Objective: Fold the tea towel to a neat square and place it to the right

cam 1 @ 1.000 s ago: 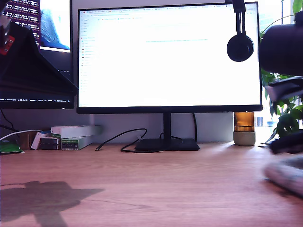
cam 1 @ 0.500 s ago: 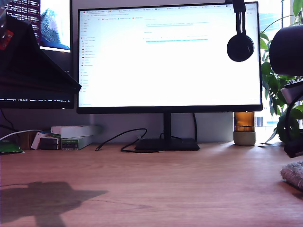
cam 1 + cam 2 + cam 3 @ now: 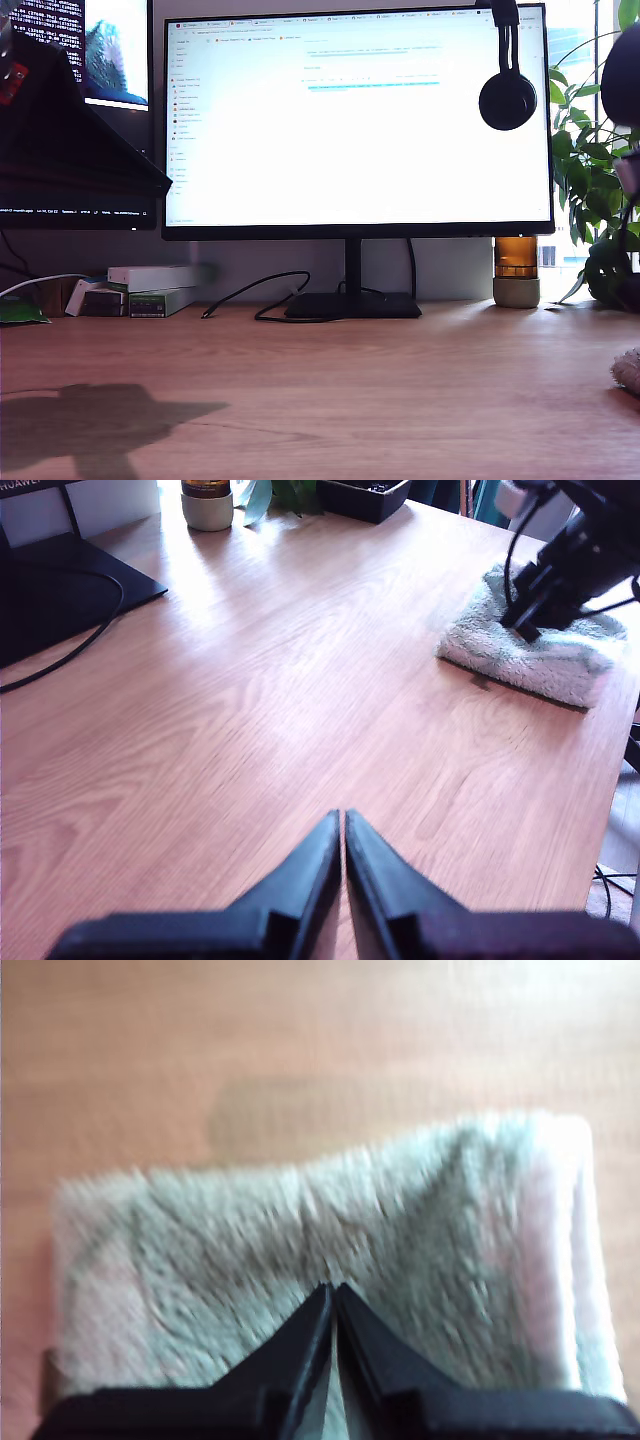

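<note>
**Towel folded and parked at the desk's edge**

Folded into a thick, roughly rectangular pad, the tea towel [image 3: 525, 650] lies flat on the wooden desk [image 3: 300, 680], so far toward the exterior view's right that only a fluffy corner [image 3: 628, 370] shows there. My second gripper [image 3: 334, 1305] hangs directly over the cloth with its jaws pressed together and nothing between them, which suggests the towel has been let go where it was meant to rest. My first gripper [image 3: 342, 830] is also closed and empty, held well apart over bare wood, seemingly keeping clear. The monitor [image 3: 358, 120] stands at the far side.
</note>
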